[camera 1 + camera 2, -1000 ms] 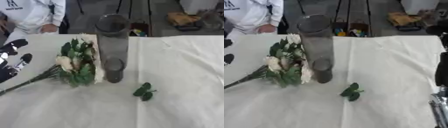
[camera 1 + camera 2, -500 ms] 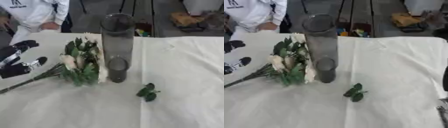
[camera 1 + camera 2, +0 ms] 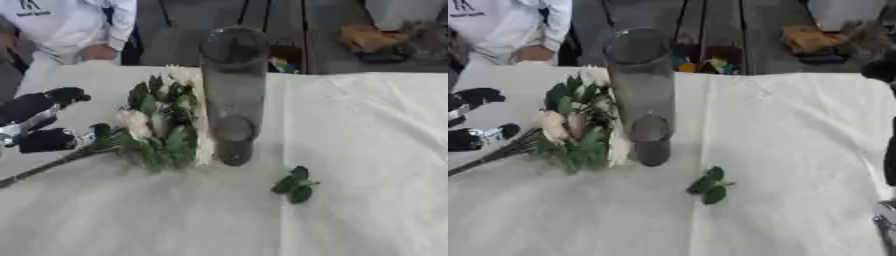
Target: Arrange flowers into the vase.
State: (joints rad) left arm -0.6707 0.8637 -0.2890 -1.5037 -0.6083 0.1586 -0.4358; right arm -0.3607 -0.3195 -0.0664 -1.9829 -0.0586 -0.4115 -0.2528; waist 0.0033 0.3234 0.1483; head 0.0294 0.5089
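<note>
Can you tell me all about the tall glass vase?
The glass vase is a tall, clear, grey-tinted cylinder with a round open mouth and a thick round base. It stands upright on the white tablecloth, near the table's far middle. Nothing is in it yet. The bouquet of white flowers lies on the cloth at its left, blooms right against its side. A small leafy sprig lies apart, nearer and to its right. No robot hand touches it.

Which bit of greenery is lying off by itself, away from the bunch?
The small leaf sprig, right of the vase; the bouquet lies left of it.
</note>
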